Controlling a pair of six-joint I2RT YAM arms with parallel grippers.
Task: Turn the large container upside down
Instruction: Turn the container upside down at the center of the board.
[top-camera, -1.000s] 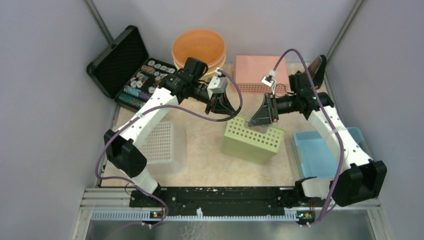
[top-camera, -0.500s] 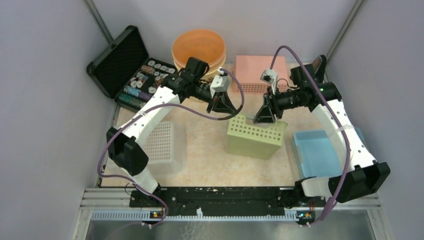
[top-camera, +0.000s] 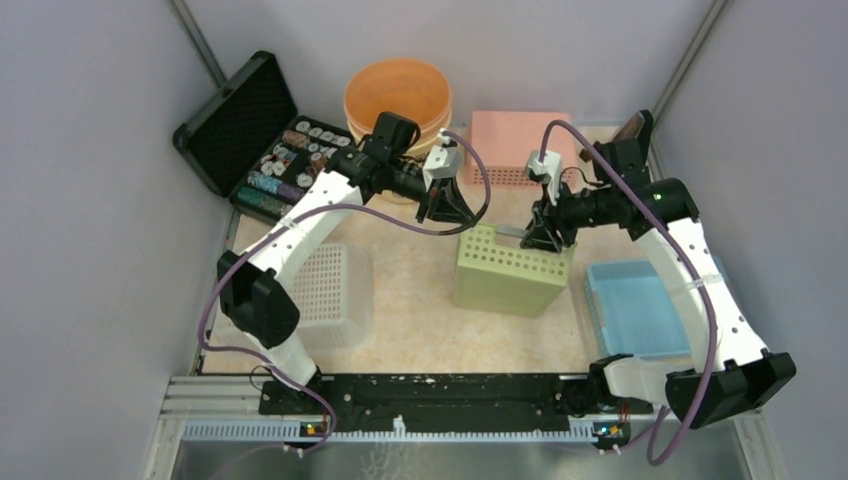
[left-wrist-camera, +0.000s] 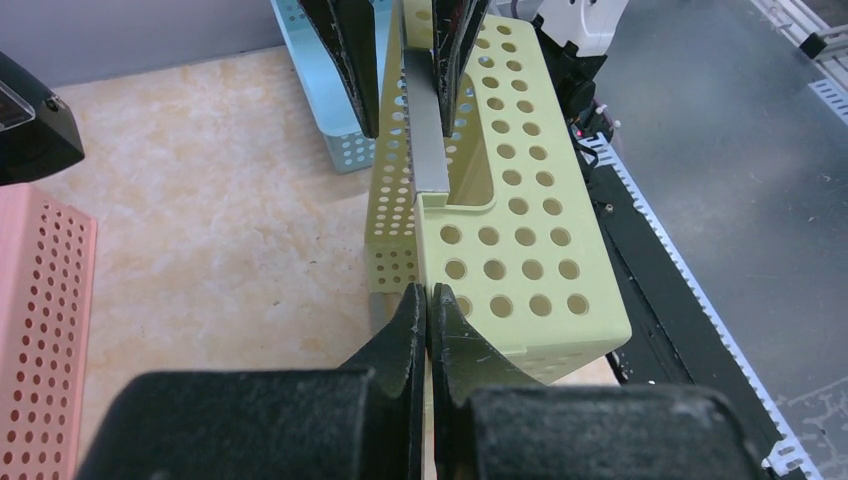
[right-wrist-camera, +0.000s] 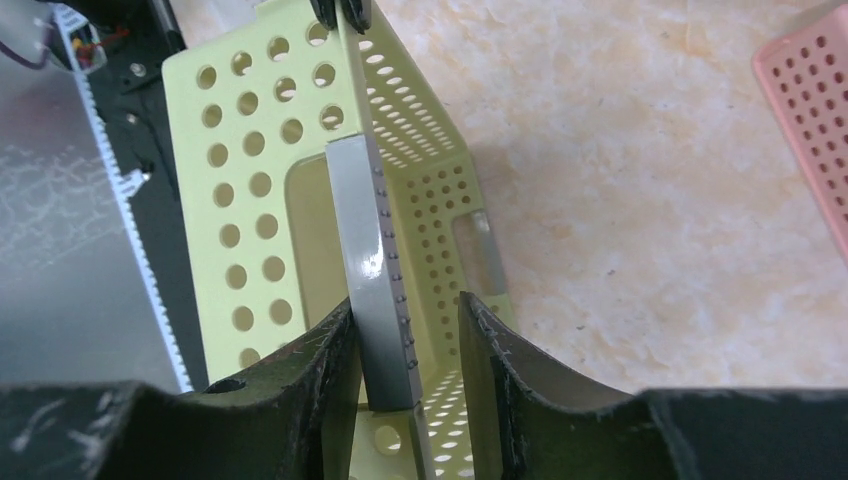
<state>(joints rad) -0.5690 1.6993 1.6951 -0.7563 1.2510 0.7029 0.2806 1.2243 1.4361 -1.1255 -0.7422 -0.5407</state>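
The large container (top-camera: 510, 270) is a pale green perforated basket lying tipped on its long side mid-table, its opening facing away from the arms. My left gripper (top-camera: 455, 222) is at its far left end. In the left wrist view that gripper (left-wrist-camera: 428, 300) is shut on the basket's thin end wall (left-wrist-camera: 510, 270). My right gripper (top-camera: 545, 240) is at the grey handle strip in the basket's long side. In the right wrist view its jaws (right-wrist-camera: 410, 330) straddle the grey handle strip (right-wrist-camera: 362, 230) on the basket (right-wrist-camera: 240, 200). One finger touches the strip and a gap shows beside the other.
An orange bowl (top-camera: 397, 92) and a pink basket (top-camera: 520, 140) stand at the back. An open black case (top-camera: 262, 140) of small items is back left. A white basket (top-camera: 325, 290) sits left, a blue basket (top-camera: 635, 310) right.
My right gripper has turned and shifted slightly right on the basket's long side, its jaws narrowing around the grey strip. The basket has turned slightly and shifted a little right. The left gripper has kept its hold.
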